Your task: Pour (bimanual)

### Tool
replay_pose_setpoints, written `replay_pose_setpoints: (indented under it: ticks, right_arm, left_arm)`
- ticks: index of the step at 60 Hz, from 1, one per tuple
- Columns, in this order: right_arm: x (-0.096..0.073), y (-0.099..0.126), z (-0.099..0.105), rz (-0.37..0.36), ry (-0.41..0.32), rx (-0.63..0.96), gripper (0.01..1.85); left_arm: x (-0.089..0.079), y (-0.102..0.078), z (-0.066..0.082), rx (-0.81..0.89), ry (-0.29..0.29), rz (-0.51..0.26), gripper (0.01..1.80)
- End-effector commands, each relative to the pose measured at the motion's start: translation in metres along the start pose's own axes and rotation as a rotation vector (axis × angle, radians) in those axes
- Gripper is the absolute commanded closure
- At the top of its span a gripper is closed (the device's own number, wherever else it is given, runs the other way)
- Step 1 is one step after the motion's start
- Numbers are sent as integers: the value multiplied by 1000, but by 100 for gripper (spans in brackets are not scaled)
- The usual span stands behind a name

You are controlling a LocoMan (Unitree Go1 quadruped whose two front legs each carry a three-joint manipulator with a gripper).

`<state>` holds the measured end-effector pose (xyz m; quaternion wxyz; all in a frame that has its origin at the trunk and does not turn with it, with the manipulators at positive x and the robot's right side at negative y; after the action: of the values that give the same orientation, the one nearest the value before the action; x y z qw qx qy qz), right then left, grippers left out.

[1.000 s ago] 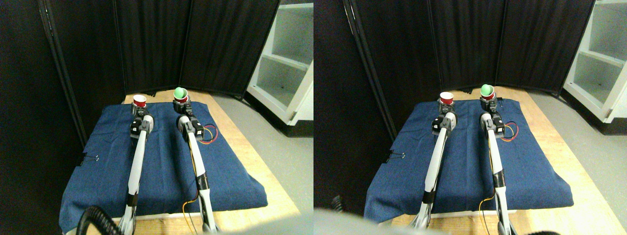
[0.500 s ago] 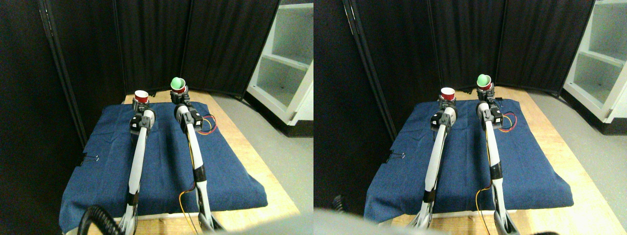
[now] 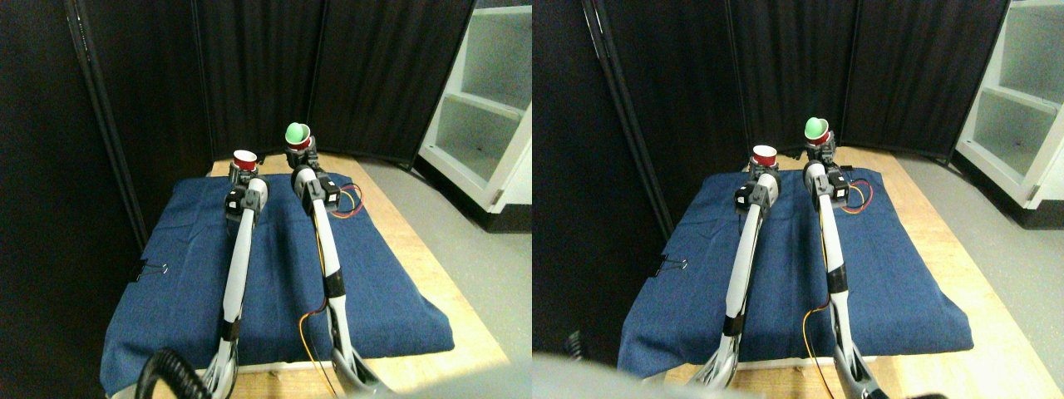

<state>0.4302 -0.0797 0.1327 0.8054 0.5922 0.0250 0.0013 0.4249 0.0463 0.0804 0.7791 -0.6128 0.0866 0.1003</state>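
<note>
- green cup (image 3: 297, 133) sits at the tip of the right gripper (image 3: 299, 150), raised above the far edge of the blue cloth (image 3: 283, 274), mouth tipped toward the camera and to the robot's left; a red part shows right under it, can't tell if that is a second cup or a holder
- red cup (image 3: 243, 160) at the tip of the left gripper (image 3: 242, 174), upright, white rim up, lower than the green cup and just beside it to the left
- grip state: both grippers look clenched on their cups, but jaws are too small to read, so cannot tell for sure
- risk: green cup's mouth is not over the red cup yet; more tilt now likely spills onto the cloth
- risk: cups are close, rims could knock and shift the red cup in its grip
- pose: both arms stretched long and nearly straight from the bottom edge, converging at the far end of the surface (image 3: 416, 249); right arm reaches higher, loose wires (image 3: 349, 204) at its wrist
</note>
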Motion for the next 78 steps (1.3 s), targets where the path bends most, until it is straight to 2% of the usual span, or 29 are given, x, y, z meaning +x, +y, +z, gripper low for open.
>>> replay_pose_setpoints:
  ticks: [1,10,14,19,25,33,44,52,60,68,78]
  right_arm:
    - [-1,15,5,51,-7,-23,153]
    - [-1,27,12,67,9,-28,153]
    - [-2,33,15,92,17,-36,153]
    - [-1,39,18,123,35,-63,153]
    - [-2,44,18,124,45,-79,153]
    - [-2,50,13,114,56,-156,153]
    - [2,52,9,115,80,-186,153]
    - [4,49,6,96,80,-232,153]
    - [9,46,4,115,93,-265,153]
    - [11,42,2,86,90,-256,153]
    - [15,39,1,90,79,-260,153]
  left_arm:
    - [-3,-10,-4,-30,4,-35,148]
    - [-5,-19,-4,-25,12,-38,148]
    - [-5,-23,-5,-13,40,-52,148]
    - [-6,-27,-7,-18,41,-50,148]
    - [-9,-26,-10,-37,32,-40,148]
    - [-11,-23,-16,-34,52,-37,148]
    - [-18,-19,-20,-64,68,-31,148]
    - [-24,-16,-23,-90,108,-20,148]
    - [-27,-17,-25,-76,119,-12,148]
    - [-26,-21,-21,-31,126,-5,148]
    - [-20,-25,-13,27,140,4,148]
